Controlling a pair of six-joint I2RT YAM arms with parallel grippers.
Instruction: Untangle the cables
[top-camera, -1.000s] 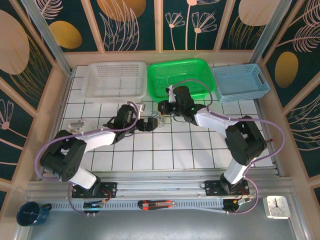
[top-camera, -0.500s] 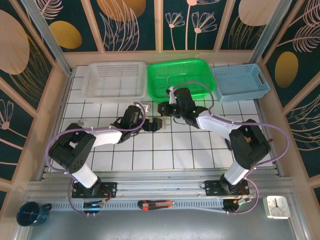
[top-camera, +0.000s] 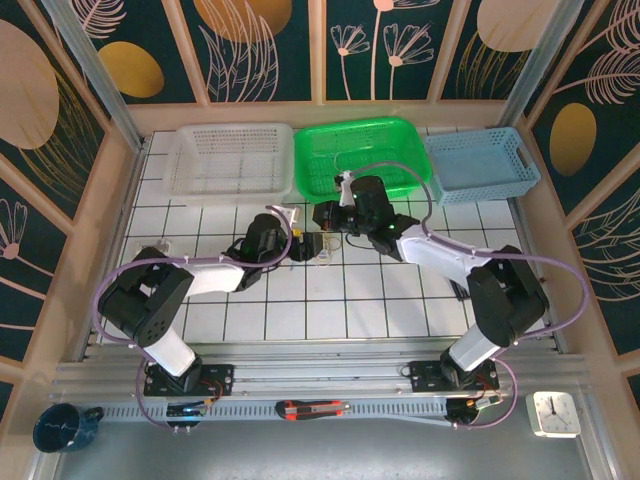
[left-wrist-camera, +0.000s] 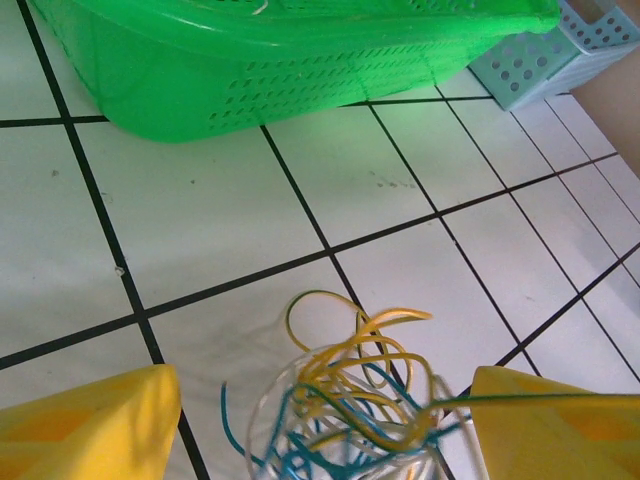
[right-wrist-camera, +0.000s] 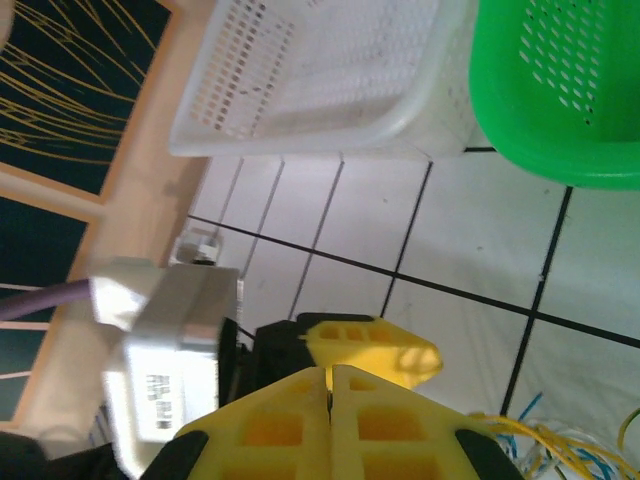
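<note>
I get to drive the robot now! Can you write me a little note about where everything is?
Grippers: the left gripper is open, one finger on each side of the cables. The right gripper is shut; I can't tell if it pinches a strand.
Where: one tangled clump of blue, yellow and whitish strands on the tiled table, in front of the green basket.
Done: one whitish strand separated, in the green basket.
Left: pull the strands apart.

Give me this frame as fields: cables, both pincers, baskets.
cables: one tangled clump of blue, yellow and whitish strands on the tiled table
left pincer: open, fingers either side of the clump
right pincer: shut, next to the clump; grip on a strand unclear
baskets: white basket, green basket, blue basket, along the far edge
</note>
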